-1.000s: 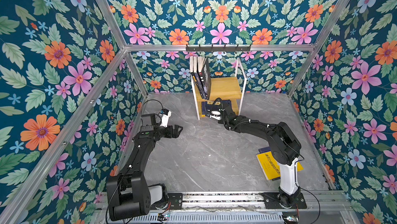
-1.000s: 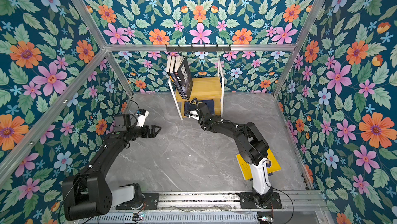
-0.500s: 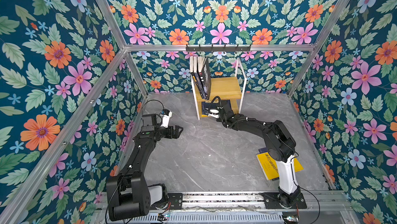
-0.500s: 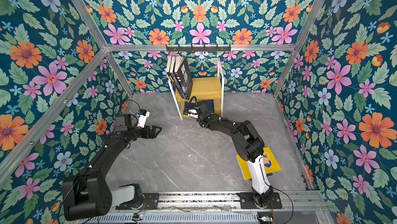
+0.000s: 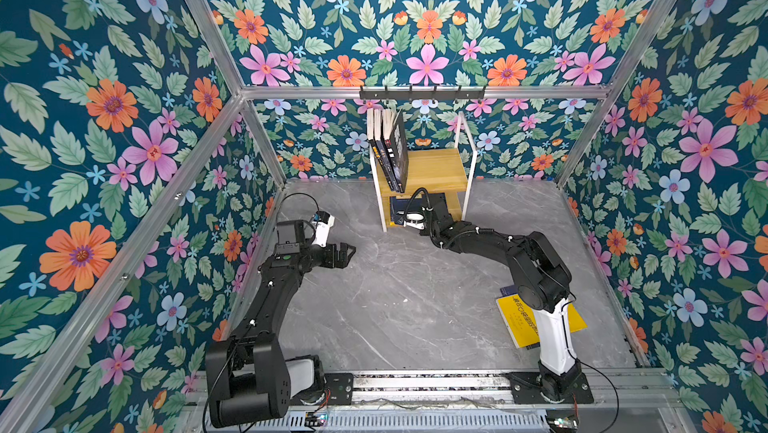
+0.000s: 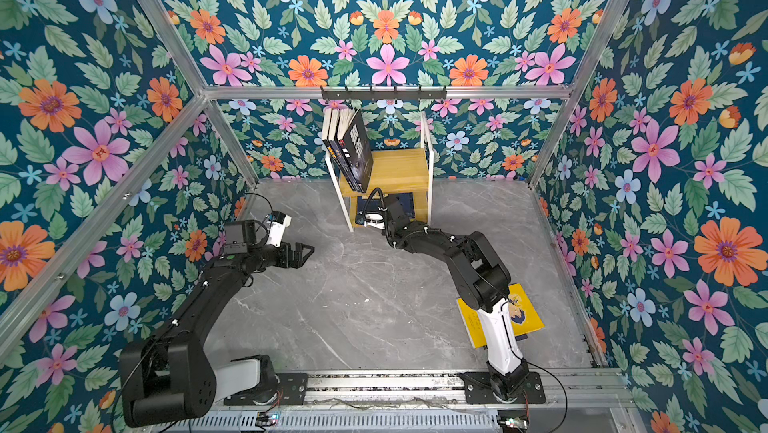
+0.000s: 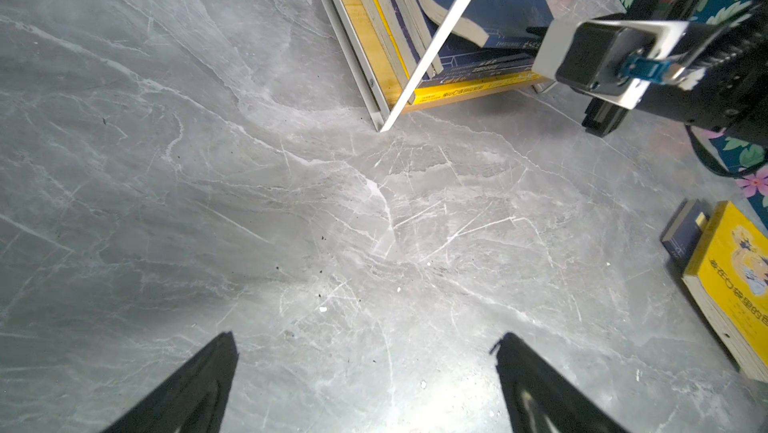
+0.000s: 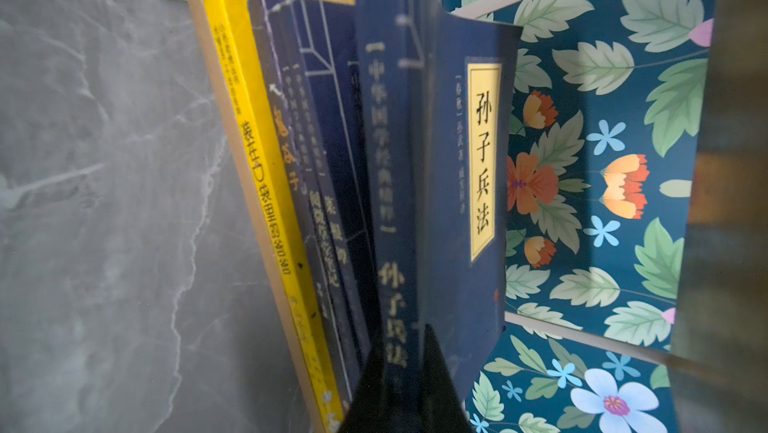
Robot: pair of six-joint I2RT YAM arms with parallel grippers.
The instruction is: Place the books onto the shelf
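The shelf (image 5: pixel 440 169) stands at the back wall, with three dark books (image 5: pixel 390 148) upright at the left of its upper board. On the lower board lies a stack of navy and yellow books (image 7: pixel 415 36). My right gripper (image 8: pixel 405 368) reaches into that lower tier, shut on the spine of a navy book with a yellow label (image 8: pixel 482 161), which sits on top of the stack. My left gripper (image 5: pixel 345 252) hovers open and empty over the table, left of the shelf. A yellow book (image 5: pixel 515 318) lies on a navy one (image 7: pixel 681 227) by the right arm's base.
A black hook rail (image 5: pixel 422 94) hangs on the back wall above the shelf. Floral walls close in the grey marble table (image 5: pixel 395 298) on three sides. The right arm (image 5: pixel 532 260) stretches from the front right to the shelf.
The right arm has pushed a little further toward the shelf's lower tier with the navy book. The left arm has not moved.
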